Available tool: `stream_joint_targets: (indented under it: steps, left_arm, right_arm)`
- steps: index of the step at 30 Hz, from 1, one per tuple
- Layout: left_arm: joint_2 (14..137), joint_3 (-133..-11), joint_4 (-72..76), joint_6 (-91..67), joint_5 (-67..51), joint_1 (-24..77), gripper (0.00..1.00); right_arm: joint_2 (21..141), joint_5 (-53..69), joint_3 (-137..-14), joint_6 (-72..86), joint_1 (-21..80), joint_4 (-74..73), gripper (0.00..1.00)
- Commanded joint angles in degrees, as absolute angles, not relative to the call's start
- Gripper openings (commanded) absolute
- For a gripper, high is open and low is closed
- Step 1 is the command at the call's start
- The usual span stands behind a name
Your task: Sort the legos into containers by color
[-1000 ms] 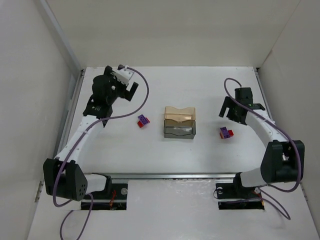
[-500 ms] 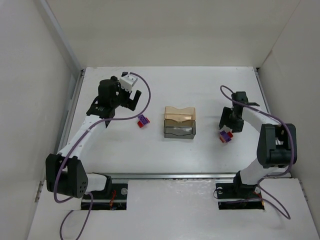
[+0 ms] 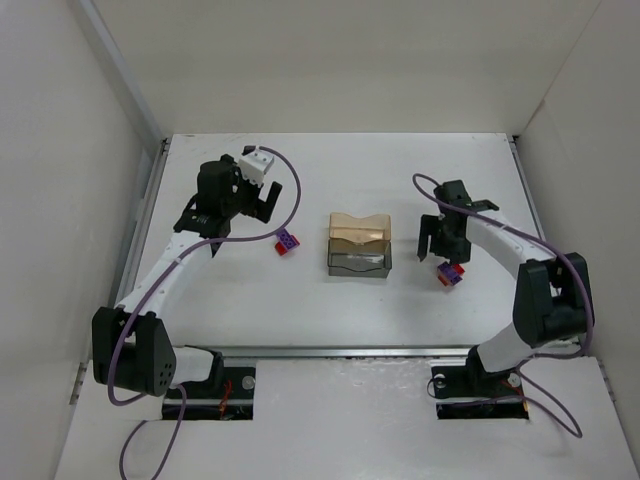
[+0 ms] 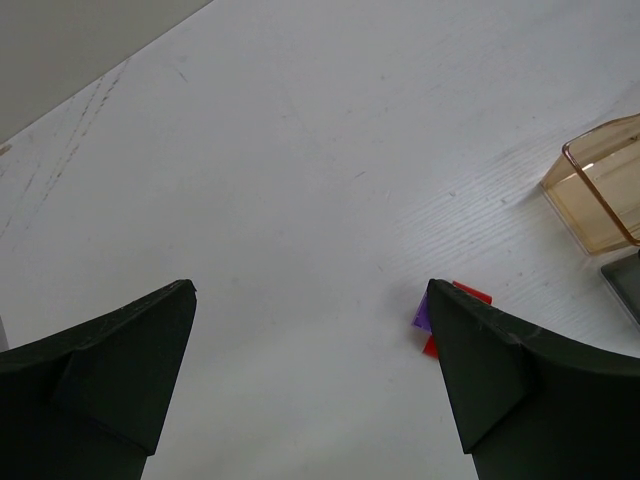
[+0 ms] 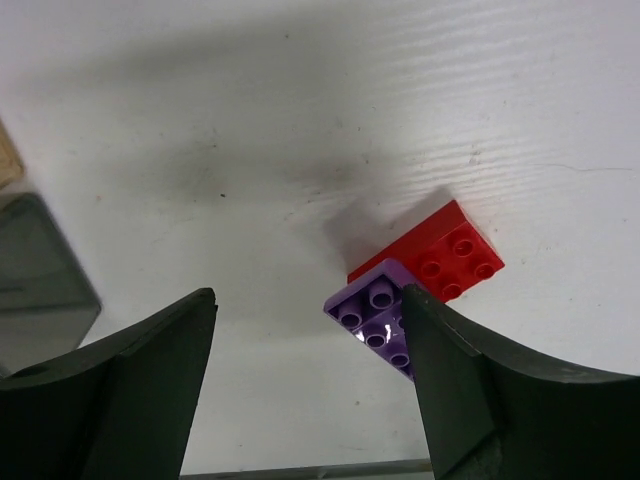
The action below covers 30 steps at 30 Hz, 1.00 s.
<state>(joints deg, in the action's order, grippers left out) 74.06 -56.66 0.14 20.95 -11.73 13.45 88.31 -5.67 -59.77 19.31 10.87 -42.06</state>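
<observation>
A red-purple lego pair (image 3: 286, 241) lies left of the joined trays, amber (image 3: 359, 226) behind and smoky grey (image 3: 360, 260) in front. In the left wrist view the pair (image 4: 428, 318) peeks out beside my right finger. My left gripper (image 3: 263, 203) is open and empty, above and left of it. A second red-purple pair (image 3: 451, 272) lies right of the trays; the right wrist view shows its purple brick (image 5: 378, 321) and red brick (image 5: 440, 253). My right gripper (image 3: 436, 247) is open just over it, the purple brick partly behind the right finger (image 5: 470, 390).
White walls close in the table on the left, back and right. The amber tray's corner (image 4: 600, 185) shows at the right edge of the left wrist view, and the grey tray (image 5: 40, 280) at the left edge of the right wrist view.
My right gripper has swung left and nearer, from behind the right lego pair to just over it. My left gripper has shifted slightly right toward the left pair.
</observation>
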Motion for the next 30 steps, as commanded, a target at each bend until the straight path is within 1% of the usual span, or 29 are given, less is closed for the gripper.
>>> stream_joint_targets:
  steps: [1, 3, 5, 7, 10, 17, 18, 20, 23, 24, 25, 27, 28, 29, 30]
  left_arm:
    - [72.3, -56.1, 1.8, 20.3, -11.5, 13.4, 0.99]
    - [72.3, -56.1, 1.8, 20.3, -11.0, 13.4, 0.99]
    - [72.3, -56.1, 1.8, 20.3, -11.0, 13.4, 0.99]
    - [72.3, -56.1, 1.8, 20.3, -11.0, 13.4, 0.99]
    - [72.3, -56.1, 1.8, 20.3, -11.0, 13.4, 0.99]
    - [72.3, -56.1, 1.8, 20.3, -11.0, 13.4, 0.99]
    - [72.3, -56.1, 1.8, 20.3, -11.0, 13.4, 0.99]
    - [72.3, -55.5, 1.8, 20.3, -11.0, 13.4, 0.99]
    - [72.3, -55.5, 2.5, 20.3, -11.0, 13.4, 0.99]
    - [72.3, -55.5, 2.5, 20.3, -11.0, 13.4, 0.99]
    - [72.3, -54.9, 2.5, 20.3, -11.0, 13.4, 0.99]
    - [71.8, -54.9, 2.5, 20.3, -11.0, 13.4, 0.99]
    - [71.8, -54.3, 2.5, 20.3, -11.0, 13.4, 0.99]
    - [71.3, -54.3, 3.0, 20.3, -11.0, 13.4, 0.99]
    - [71.3, -54.3, 3.0, 20.3, -11.0, 13.4, 0.99]
  right_arm:
    - [90.5, -9.1, -61.4, 22.0, 11.5, -46.3, 0.8]
    - [91.9, -9.7, -60.8, 22.6, 11.5, -46.3, 0.8]
    - [91.9, -10.3, -60.3, 23.2, 11.5, -46.8, 0.77]
    - [91.9, -11.7, -60.3, 24.4, 12.0, -47.4, 0.77]
    - [90.6, -12.8, -60.3, 25.1, 12.0, -47.9, 0.75]
    - [90.1, -15.3, -59.8, 27.7, 15.5, -51.3, 0.75]
    - [90.1, -15.3, -59.8, 28.4, 16.3, -52.0, 0.71]
    - [90.1, -15.8, -58.6, 29.0, 16.9, -52.0, 0.68]
    - [90.1, -16.4, -59.2, 29.5, 16.9, -52.6, 0.59]
    - [90.1, -16.4, -59.2, 29.5, 16.9, -52.6, 0.54]
    - [90.1, -16.4, -59.2, 29.5, 16.9, -52.6, 0.45]
    - [90.6, -16.4, -59.2, 29.5, 16.9, -52.6, 0.31]
    - [90.6, -16.4, -59.2, 29.5, 16.9, -52.6, 0.17]
    - [90.6, -16.4, -59.2, 29.5, 16.9, -52.6, 0.09]
    - [90.6, -16.4, -59.2, 29.0, 16.9, -52.0, 0.03]
